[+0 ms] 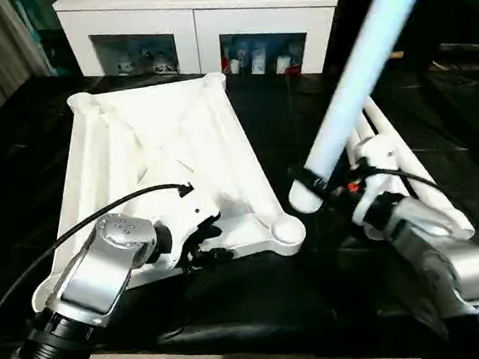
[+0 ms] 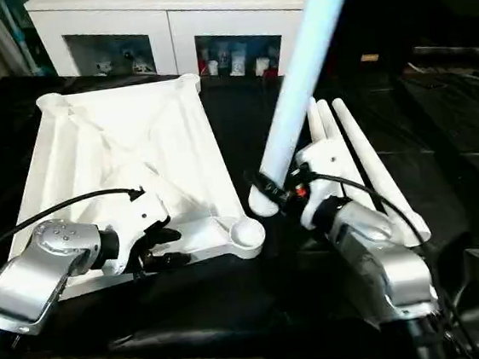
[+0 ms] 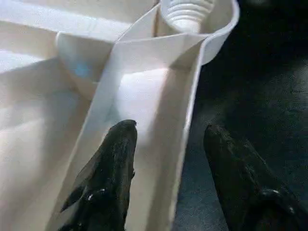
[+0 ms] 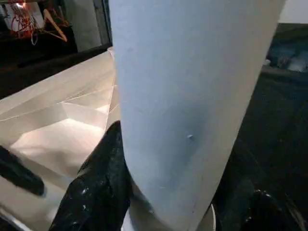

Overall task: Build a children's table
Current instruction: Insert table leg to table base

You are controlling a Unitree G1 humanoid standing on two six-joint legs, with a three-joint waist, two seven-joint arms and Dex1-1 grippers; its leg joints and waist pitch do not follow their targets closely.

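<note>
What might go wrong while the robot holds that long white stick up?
The long white tube leg tilts high from the right gripper, held near its thick end, so it may slip or swing. The left gripper straddles the white plastic tabletop's rim with open fingers, so the top may slide when the leg is pushed into the near corner socket.

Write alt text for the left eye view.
The right gripper holds a white table leg raised at a slant beside the upturned white tabletop on a black-covered table. The left gripper sits at the top's near edge; more legs lie at right.
</note>
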